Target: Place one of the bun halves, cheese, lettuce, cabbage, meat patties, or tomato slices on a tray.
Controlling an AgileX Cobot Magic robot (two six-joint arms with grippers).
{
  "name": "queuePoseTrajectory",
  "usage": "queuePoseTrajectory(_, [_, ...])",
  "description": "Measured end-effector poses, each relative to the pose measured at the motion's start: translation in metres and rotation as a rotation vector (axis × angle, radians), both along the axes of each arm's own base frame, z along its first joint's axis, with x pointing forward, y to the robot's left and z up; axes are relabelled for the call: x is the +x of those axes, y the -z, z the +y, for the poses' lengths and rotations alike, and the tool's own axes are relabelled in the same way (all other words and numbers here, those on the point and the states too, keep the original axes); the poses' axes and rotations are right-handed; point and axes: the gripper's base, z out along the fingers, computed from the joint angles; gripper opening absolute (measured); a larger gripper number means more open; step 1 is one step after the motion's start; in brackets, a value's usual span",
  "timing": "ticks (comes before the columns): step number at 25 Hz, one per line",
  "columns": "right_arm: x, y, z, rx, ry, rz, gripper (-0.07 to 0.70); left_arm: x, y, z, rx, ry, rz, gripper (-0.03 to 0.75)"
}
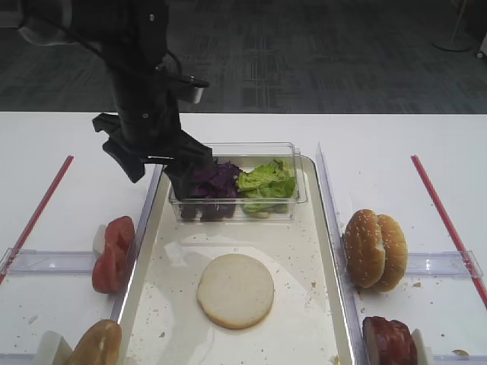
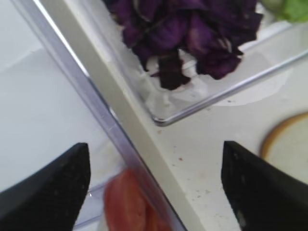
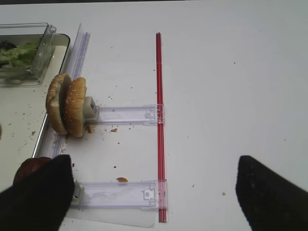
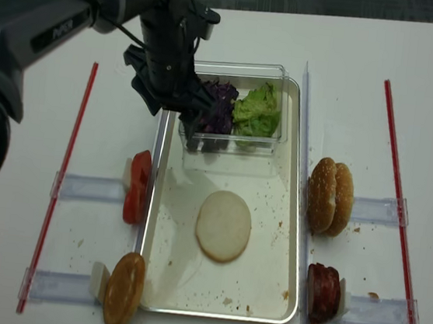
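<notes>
One bun half (image 1: 236,290), one tray (image 1: 319,251)

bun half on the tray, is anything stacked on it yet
No, the flat bun half lies alone on the tray, its pale cut face bare.

You have a white tabletop (image 1: 426,144) with a red strip (image 1: 445,220) near each side edge and clear plastic rails (image 3: 126,114) running inward from them. A clear plastic tub (image 1: 298,182) sits at the far end of the middle area. Beyond the table lies dark grey carpet (image 1: 327,53).
</notes>
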Motion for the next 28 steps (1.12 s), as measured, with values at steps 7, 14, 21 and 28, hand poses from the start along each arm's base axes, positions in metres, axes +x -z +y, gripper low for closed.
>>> queuePoseTrajectory(7, [0.0,0.0,0.0,0.0,0.0,0.0,0.692,0.019,0.0,0.051,0.008,-0.126,-0.003,0.517])
queuePoseTrajectory(14, [0.0,0.0,0.0,0.0,0.0,0.0,0.692,0.029,0.0,0.088,0.011,-0.204,-0.004,0.517])
queuePoseTrajectory(21, [0.0,0.0,0.0,0.0,0.0,0.0,0.692,0.034,0.0,0.115,0.012,-0.258,-0.004,0.517])
queuePoseTrajectory(28, [0.0,0.0,0.0,0.0,0.0,0.0,0.692,0.036,-0.001,0.132,0.064,-0.268,-0.017,0.517])
